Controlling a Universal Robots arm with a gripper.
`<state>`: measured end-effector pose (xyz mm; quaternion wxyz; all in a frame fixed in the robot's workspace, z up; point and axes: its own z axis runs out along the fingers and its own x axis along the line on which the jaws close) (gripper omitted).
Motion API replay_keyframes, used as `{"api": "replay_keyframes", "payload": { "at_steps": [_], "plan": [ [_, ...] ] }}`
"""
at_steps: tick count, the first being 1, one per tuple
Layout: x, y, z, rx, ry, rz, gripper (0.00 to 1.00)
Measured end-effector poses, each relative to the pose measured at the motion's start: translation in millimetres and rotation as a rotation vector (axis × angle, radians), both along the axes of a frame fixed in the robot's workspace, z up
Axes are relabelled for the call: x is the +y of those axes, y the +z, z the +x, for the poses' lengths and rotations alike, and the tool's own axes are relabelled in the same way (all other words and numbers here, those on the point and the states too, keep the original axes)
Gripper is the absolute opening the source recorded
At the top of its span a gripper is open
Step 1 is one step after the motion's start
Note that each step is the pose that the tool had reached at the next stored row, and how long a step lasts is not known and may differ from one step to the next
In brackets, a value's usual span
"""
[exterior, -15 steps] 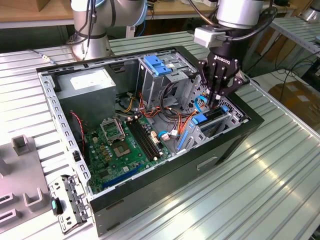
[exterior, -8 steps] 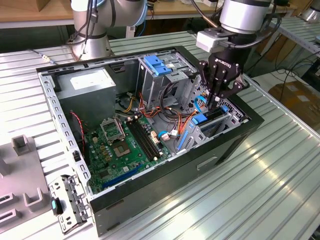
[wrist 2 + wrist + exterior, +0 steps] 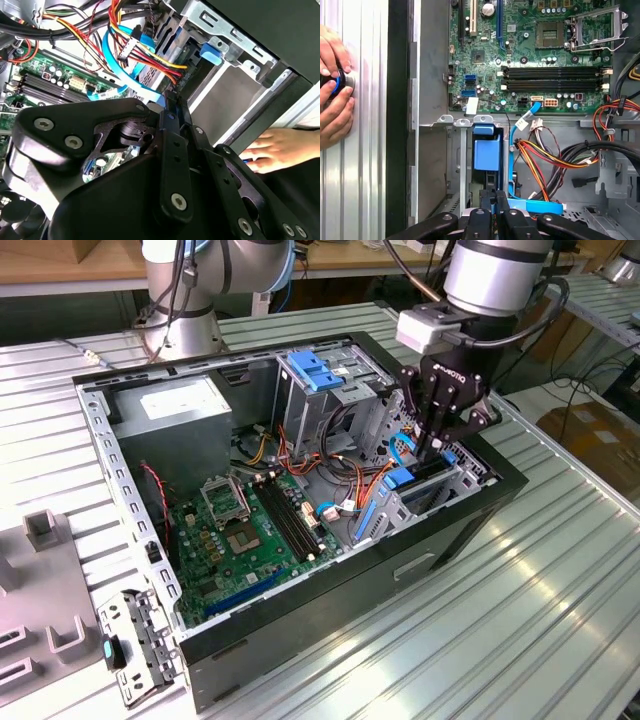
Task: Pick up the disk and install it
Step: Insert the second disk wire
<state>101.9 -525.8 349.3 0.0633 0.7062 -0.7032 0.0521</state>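
Ribbed metal table [image 3: 560, 620] bears the computer case [image 3: 470, 530]; hand [image 3: 436, 445] inside, grip unclear.

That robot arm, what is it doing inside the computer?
The gripper is reaching down into the open computer case, at the drive bay on the exterior view's right, where a blue carrier sits in its slot. A person's hands rest on the table beside the case, in the first wrist view.

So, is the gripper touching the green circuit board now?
Apart. In the exterior view the gripper hangs over the drive bay at the case's edge, while the green circuit board lies on the case floor, well aside.
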Motion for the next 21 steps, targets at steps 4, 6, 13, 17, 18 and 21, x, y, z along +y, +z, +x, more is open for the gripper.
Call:
{"api": "replay_keyframes", "payload": {
  "at_steps": [4, 6, 13, 17, 18, 21],
  "plan": [
    [-2.1, -1.0, 0.0, -0.0008, 0.0, 0.017, 0.16],
    [-3.7, -1.4, 0.0, -0.0011, -0.001, 0.0187, 0.16],
    [-4.6, -1.8, 0.3, -0.004, -0.022, 0.0258, 0.16],
    [-4.6, -1.9, 1.6, -0.0043, -0.037, 0.0267, 0.16],
    [-4.6, -1.9, 1.7, -0.0043, -0.04, 0.0267, 0.16],
    [-4.7, -2.5, 2.4, -0.0044, -0.05, 0.0267, 0.16]
  ]
}}
